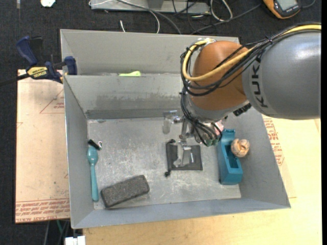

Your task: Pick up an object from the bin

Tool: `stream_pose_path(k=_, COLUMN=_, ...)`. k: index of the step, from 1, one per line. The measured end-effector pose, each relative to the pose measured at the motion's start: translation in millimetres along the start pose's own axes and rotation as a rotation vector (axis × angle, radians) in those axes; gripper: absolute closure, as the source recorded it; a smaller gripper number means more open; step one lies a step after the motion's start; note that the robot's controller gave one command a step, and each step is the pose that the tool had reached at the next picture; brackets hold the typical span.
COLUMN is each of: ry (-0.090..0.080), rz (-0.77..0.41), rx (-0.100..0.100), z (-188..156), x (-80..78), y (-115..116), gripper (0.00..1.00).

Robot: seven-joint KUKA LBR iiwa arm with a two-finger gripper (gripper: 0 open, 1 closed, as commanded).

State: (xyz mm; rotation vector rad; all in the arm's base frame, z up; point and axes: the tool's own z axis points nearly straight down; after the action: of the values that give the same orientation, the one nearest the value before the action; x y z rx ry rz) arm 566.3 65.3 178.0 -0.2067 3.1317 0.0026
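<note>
My gripper (180,158) hangs low over the bin floor, a little right of the middle. Its two silvery fingers stand apart, and I see a flat dark square object under and around them. To its right, close to the bin's right wall, lies a blue block-shaped holder (228,162) with a beige, knobbly lump (239,147) resting at its upper right end. The holder lies about a finger's width from the right finger and does not touch it.
A teal plastic spoon (93,170) lies along the left wall with a small black bit (94,144) at its upper end. A grey rectangular sponge-like block (125,190) lies at the front left. A small yellow-green thing (130,74) sits at the back wall.
</note>
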Motion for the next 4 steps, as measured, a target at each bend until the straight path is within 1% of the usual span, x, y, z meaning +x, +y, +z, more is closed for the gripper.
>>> stream_pose_path(k=1, ry=0.001, rz=-0.067, rx=-0.001, z=16, x=31.8, y=-36, gripper=0.00)
stream_pose_path(k=2, ry=-0.005, rz=0.016, rx=-0.003, z=43, x=-5.0, y=-41, gripper=0.00)
stream_pose_path(k=3, ry=-0.001, rz=-0.077, rx=-0.001, z=84, x=16.2, y=-41, gripper=0.00)
stream_pose_path(k=4, ry=-0.016, rz=0.129, rx=-0.005, z=106, x=-14.7, y=-74, gripper=1.00)
